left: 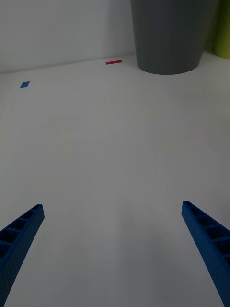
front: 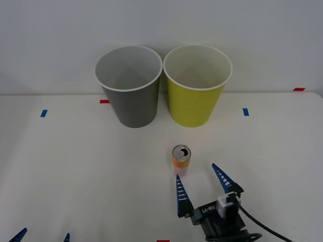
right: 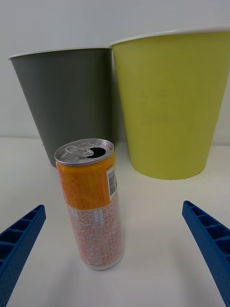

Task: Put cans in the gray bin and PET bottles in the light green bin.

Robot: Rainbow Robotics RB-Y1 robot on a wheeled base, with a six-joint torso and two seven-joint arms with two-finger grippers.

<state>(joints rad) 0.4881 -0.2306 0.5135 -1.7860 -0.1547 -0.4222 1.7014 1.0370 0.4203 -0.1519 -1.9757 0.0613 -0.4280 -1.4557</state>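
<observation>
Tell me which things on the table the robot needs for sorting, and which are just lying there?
Needed for the job:
- can, standing upright
- gray bin
- light green bin
- right pincer, open, just short of the can
- left pincer, open, waiting at the table's near edge

Just lying about:
- blue tape marks
- red tape marks

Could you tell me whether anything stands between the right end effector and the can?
Nothing visible does. The right end effector is open just short of the can, which stands upright on bare table. The gray bin stands farther back, the table between also bare.
</observation>
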